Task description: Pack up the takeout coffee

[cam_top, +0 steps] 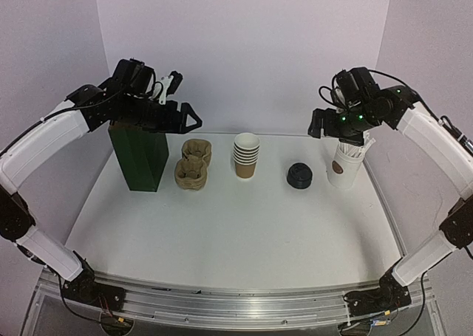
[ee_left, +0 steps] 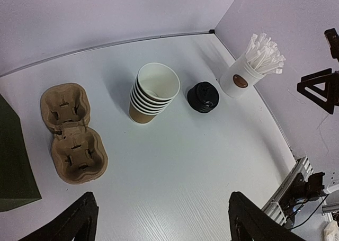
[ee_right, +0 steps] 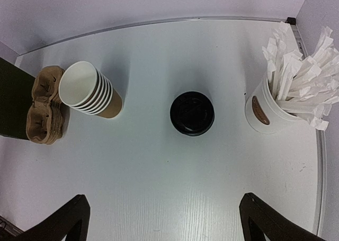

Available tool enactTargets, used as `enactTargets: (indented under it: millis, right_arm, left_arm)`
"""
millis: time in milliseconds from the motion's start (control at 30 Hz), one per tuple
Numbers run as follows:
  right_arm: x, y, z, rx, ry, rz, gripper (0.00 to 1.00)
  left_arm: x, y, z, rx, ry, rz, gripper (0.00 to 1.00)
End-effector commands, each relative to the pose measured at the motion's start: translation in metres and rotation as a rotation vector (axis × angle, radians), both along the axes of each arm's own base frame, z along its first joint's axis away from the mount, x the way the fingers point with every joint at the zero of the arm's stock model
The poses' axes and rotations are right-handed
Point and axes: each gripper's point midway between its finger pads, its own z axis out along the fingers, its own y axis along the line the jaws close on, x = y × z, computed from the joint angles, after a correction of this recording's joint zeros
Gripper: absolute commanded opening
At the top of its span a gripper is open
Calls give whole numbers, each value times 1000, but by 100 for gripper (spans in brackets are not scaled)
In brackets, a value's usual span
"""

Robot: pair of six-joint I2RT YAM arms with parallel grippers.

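No takeout coffee, a lidded cup, shows in any view. A stack of lidless brown paper cups [cam_top: 246, 157] [ee_left: 153, 92] [ee_right: 90, 90] stands mid-table at the back. Right of it a black dome lid [cam_top: 299, 175] [ee_left: 203, 97] [ee_right: 192, 113] rests on the tabletop with no cup under it. My left gripper [cam_top: 179, 118] [ee_left: 161, 212] hangs high above the dark green paper bag [cam_top: 139, 159], open and empty. My right gripper [cam_top: 325, 123] [ee_right: 164, 212] hovers high beside the white cup, also open and empty.
A white cup of wrapped sticks [cam_top: 346, 162] [ee_left: 241, 79] [ee_right: 270, 108] stands at the back right. Stacked pulp cup carriers [cam_top: 194, 162] [ee_left: 71, 132] [ee_right: 45, 111] lie between the bag and the cup stack. The white table [cam_top: 236, 232] has a metal rail along its near edge.
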Motion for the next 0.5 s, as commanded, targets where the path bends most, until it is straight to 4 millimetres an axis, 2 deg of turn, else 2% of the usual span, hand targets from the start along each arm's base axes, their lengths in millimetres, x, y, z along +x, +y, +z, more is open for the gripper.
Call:
enactTargets:
  millis: [0,267,367,467]
  right_arm:
    - [0,-1,10,24,-39,-11,98]
    - [9,4,7,9,-38,2,98]
    - [12,5,4,2,-34,3,98]
    - [16,6,0,-8,-31,-2,98]
  left_arm:
    - [-12,7,16,-24,-58,-25,85]
    - [-7,2,13,-23,-58,-29,85]
    - [1,-3,8,-9,-32,-22,85]
    - [17,-11,-1,-3,4,13,84]
